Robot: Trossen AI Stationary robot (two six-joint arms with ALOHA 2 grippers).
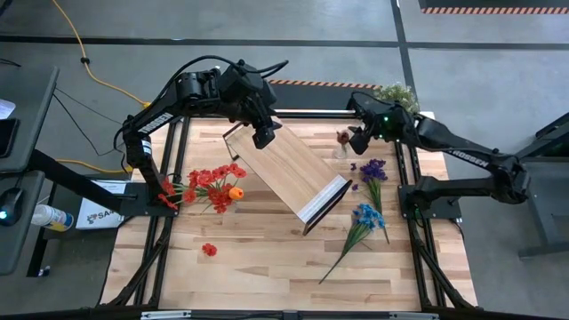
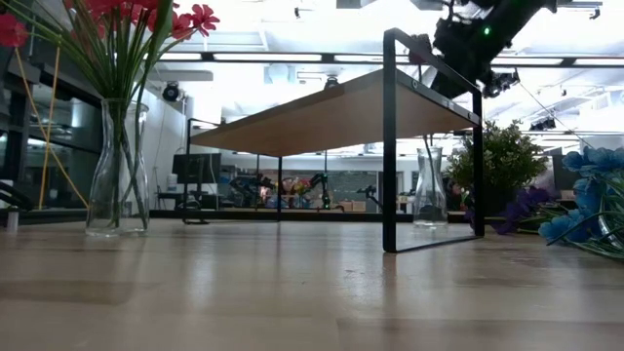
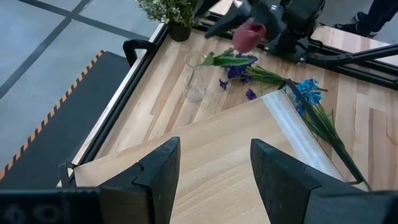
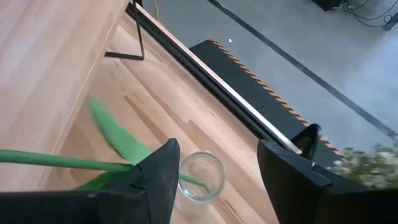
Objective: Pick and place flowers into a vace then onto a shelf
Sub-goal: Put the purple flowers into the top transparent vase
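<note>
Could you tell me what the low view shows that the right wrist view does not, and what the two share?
Only the low view shows the vase of red flowers and the blue flowers. Only the right wrist view shows the small vase's mouth from above, with a green stem reaching it. Both show the right claw, the small vase, the potted plant and the shelf.

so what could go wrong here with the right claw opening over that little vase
The right claw is open above the small glass vase, and the dark red flower has its stem lying sideways rather than upright, so it may miss the narrow mouth or tip the vase. The shelf edge stands close beside it.
</note>
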